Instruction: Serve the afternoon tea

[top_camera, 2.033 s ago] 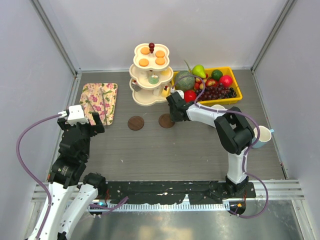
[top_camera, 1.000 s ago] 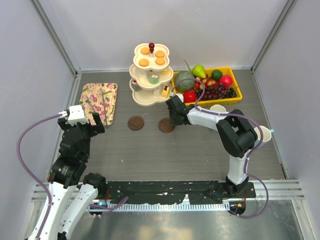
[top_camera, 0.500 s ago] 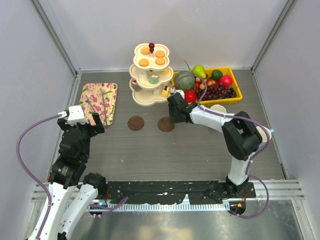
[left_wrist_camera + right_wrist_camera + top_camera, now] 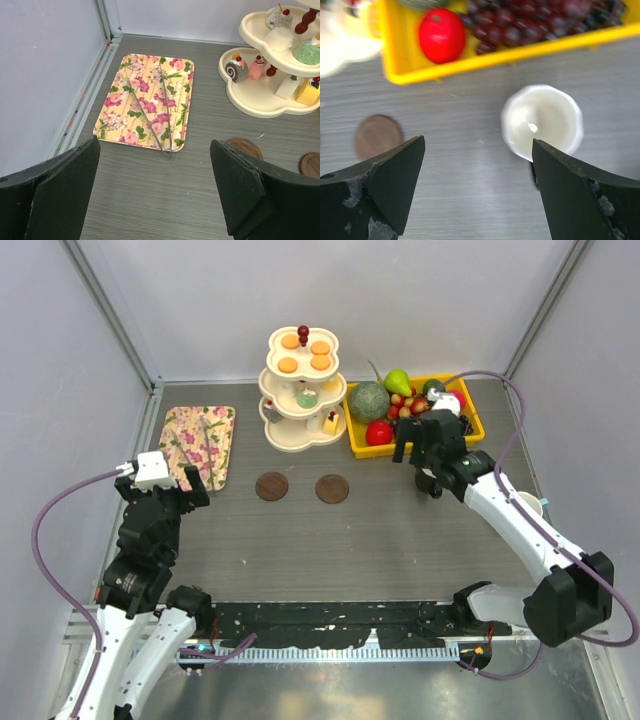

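Observation:
A cream three-tier stand (image 4: 290,436) holds the sweets: orange tarts (image 4: 289,364) on top, a green piece (image 4: 307,398) in the middle, a yellow cake wedge (image 4: 330,423) at the bottom. Two brown coasters (image 4: 271,486) (image 4: 332,488) lie in front of it. My right gripper (image 4: 422,445) hovers open before the yellow tray. In the right wrist view a mug with a white inside (image 4: 541,121) stands just ahead of the open right gripper (image 4: 477,195), toward its right finger. A white-and-blue mug (image 4: 533,504) shows partly behind the right arm. My left gripper (image 4: 163,483) (image 4: 155,200) is open and holds nothing.
A yellow tray (image 4: 470,432) of fruit, with melon, grapes and a red apple (image 4: 441,35), sits right of the stand. A flowered tray (image 4: 147,102) carrying metal tongs (image 4: 162,112) lies at the left, close to the side wall. Walls enclose the table on three sides.
My right gripper has opened and left the right coaster on the table. The right arm has swung right, from beside the stand to above the mug before the yellow tray. The left arm is still.

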Action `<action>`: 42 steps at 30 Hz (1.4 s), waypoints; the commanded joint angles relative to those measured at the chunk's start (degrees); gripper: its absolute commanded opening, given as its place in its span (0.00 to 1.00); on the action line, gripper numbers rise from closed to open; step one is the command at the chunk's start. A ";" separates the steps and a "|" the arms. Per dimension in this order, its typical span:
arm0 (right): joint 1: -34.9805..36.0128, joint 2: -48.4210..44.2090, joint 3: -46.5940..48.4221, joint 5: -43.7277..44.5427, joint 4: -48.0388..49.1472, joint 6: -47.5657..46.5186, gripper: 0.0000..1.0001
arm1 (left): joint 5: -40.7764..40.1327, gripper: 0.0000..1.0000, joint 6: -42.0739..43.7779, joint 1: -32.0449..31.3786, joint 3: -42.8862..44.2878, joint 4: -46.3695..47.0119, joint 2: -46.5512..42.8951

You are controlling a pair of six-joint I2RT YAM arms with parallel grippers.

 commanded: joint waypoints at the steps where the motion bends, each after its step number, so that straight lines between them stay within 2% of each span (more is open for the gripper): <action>1: -5.84 -4.93 -6.13 1.64 -3.40 -1.19 0.95 | -1.52 0.99 0.09 -0.53 -0.61 3.30 -0.77; 7: -17.53 -5.48 -8.69 -3.45 -2.87 -0.04 0.93 | -1.44 0.99 0.09 -0.70 -0.97 3.48 -0.95; 11: -20.35 -3.02 -9.30 -7.14 -1.20 1.36 0.88 | -1.70 0.99 0.18 -0.79 -1.05 3.57 -1.21; 17: -20.36 -4.67 -13.78 -11.54 2.40 2.07 0.80 | -1.79 0.99 0.27 -0.79 -1.32 3.92 -1.57; 23: -20.36 -10.03 -17.47 -12.77 2.40 1.10 0.79 | -1.61 0.99 0.27 -1.14 -1.40 4.01 -1.30; 33: -20.45 -11.36 -18.45 -15.24 5.22 0.31 0.77 | -1.70 0.99 0.27 -1.14 -1.49 4.09 -1.13; 40: -20.27 -7.32 -17.39 -16.46 4.43 -0.13 0.76 | -1.52 0.99 0.36 -1.23 -1.49 4.18 -1.30; 42: -20.18 -5.48 -17.39 -16.55 4.69 -0.04 0.73 | -1.61 0.99 0.36 -1.23 -1.58 4.18 -1.39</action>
